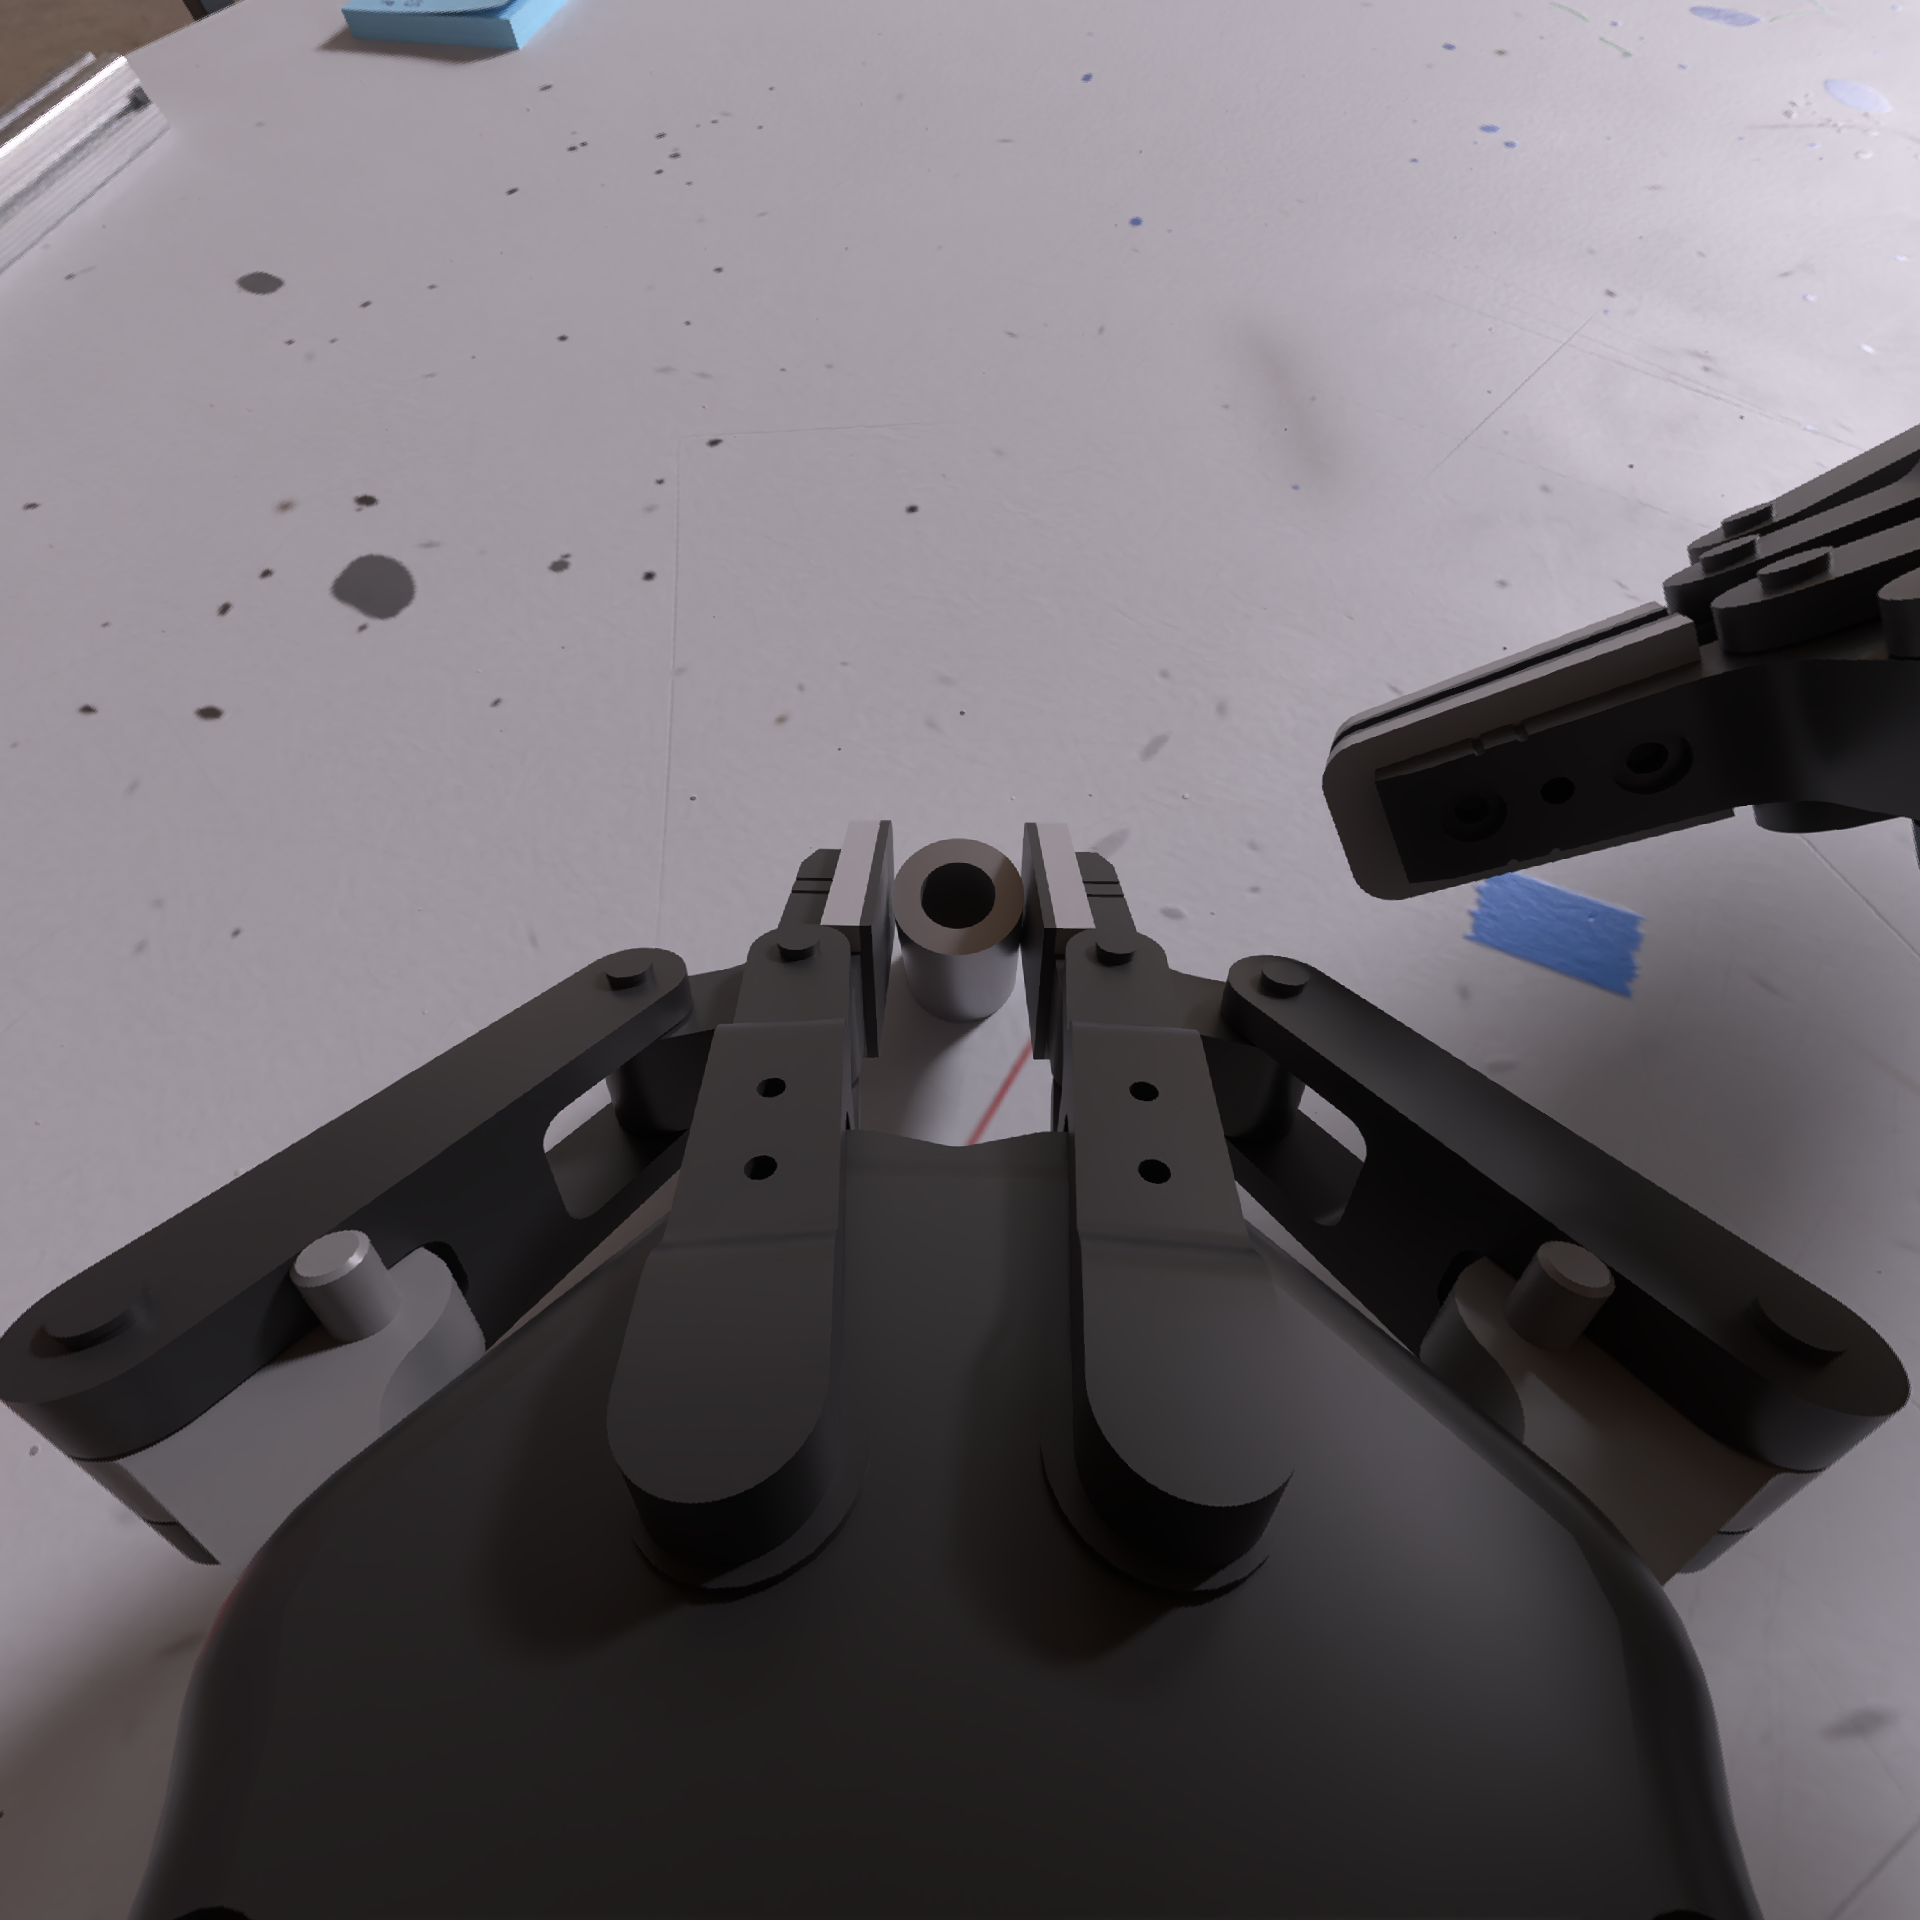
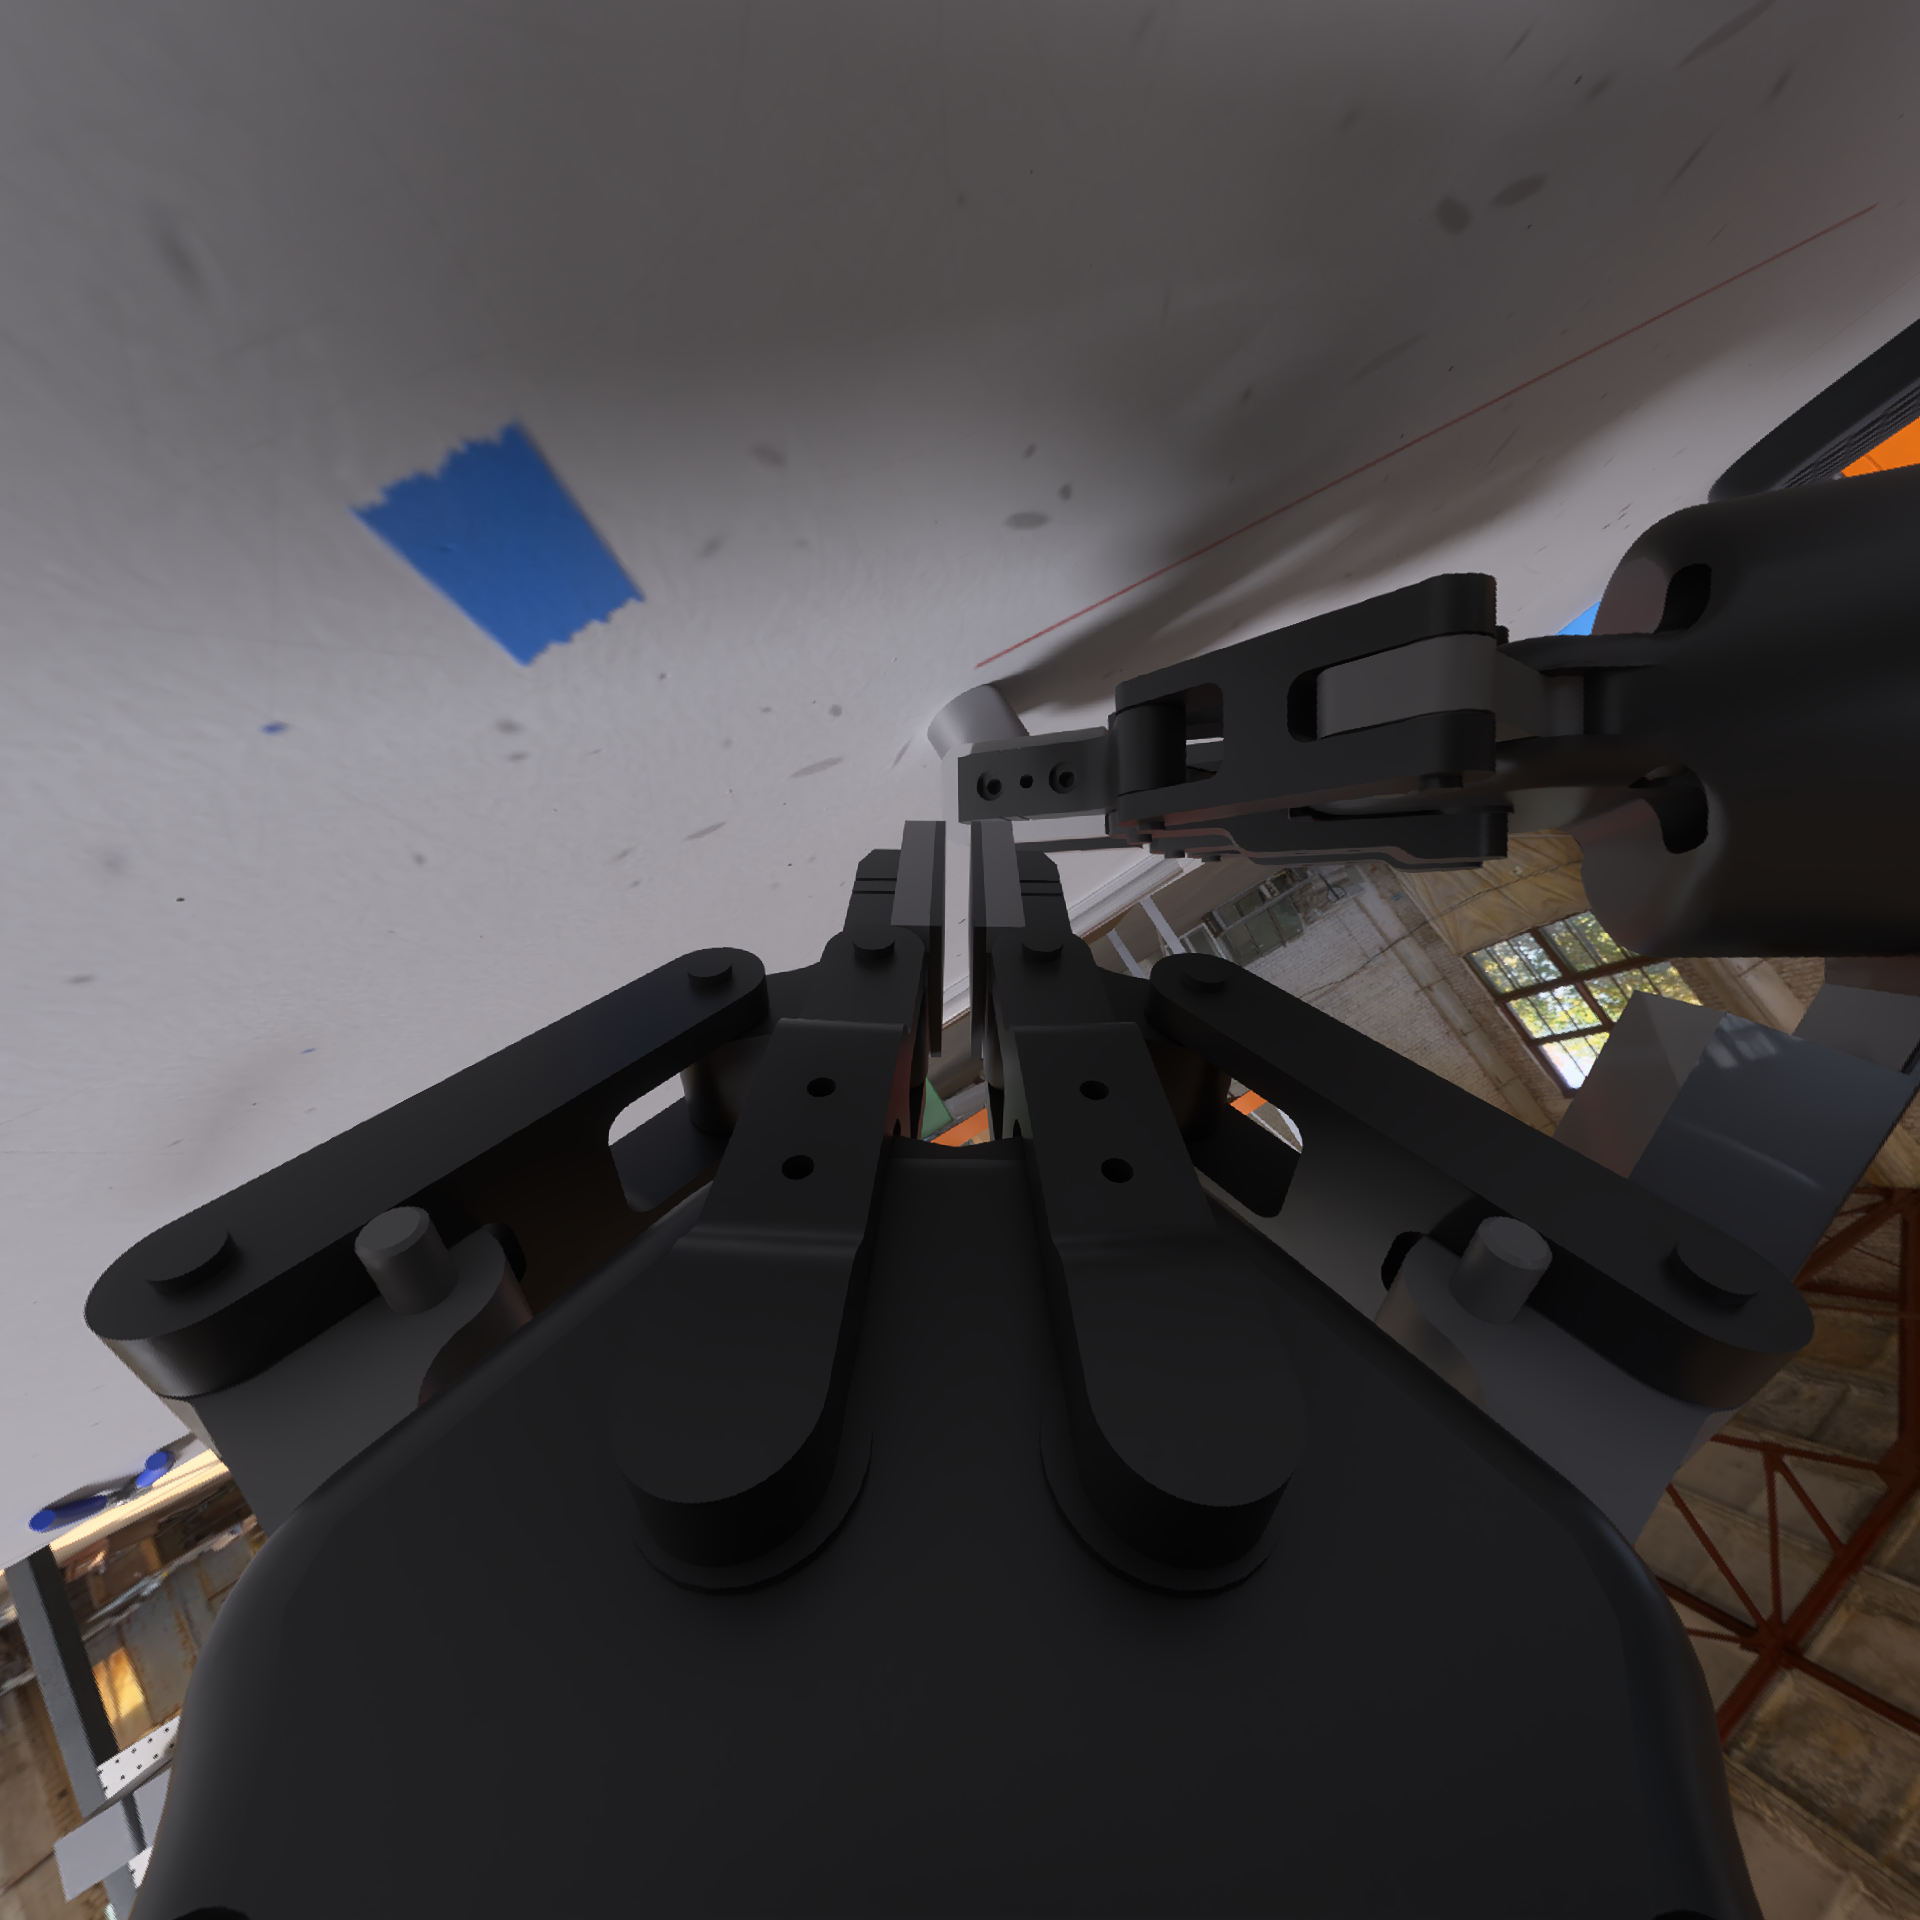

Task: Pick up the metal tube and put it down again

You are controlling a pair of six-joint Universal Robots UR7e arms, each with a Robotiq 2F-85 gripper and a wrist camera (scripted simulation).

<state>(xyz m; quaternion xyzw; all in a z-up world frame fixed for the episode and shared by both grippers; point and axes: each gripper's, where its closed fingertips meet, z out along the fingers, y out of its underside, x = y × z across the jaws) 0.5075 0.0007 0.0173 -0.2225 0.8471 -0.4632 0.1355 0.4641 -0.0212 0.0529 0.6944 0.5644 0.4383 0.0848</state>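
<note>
Worktop (image 1: 935, 416): pale grey, freckled with dark specks, with a thin red line running under the left claw.
Aluminium rail (image 1: 73, 125): far left edge of the worktop, well clear of the work.
Blue pad (image 1: 447, 21): far top left, also well apart.
Left claw (image 1: 956, 883): its two fingers stand either side of the metal tube with only a sliver of gap showing on each side; from where I stand I cannot tell whether the pads press on it yet.
Metal tube (image 1: 956, 935): short, grey and hollow, upright between the left claw's pads with its open bore facing up; I cannot tell whether its foot sits on the worktop or hangs just off it.
Doing it well: I would want the pads square on the tube's round wall, squeezing evenly, then a straight rise; a round wall can slip or tip if the grip is skewed. Coming down, keep it upright and let go only when it rests.
Blue tape (image 1: 1558, 940): a patch on the worktop, right of the tube.
Right claw (image 1: 1351, 821): near the tube's right side, nearly closed, holding nothing; best left where it is.
</note>
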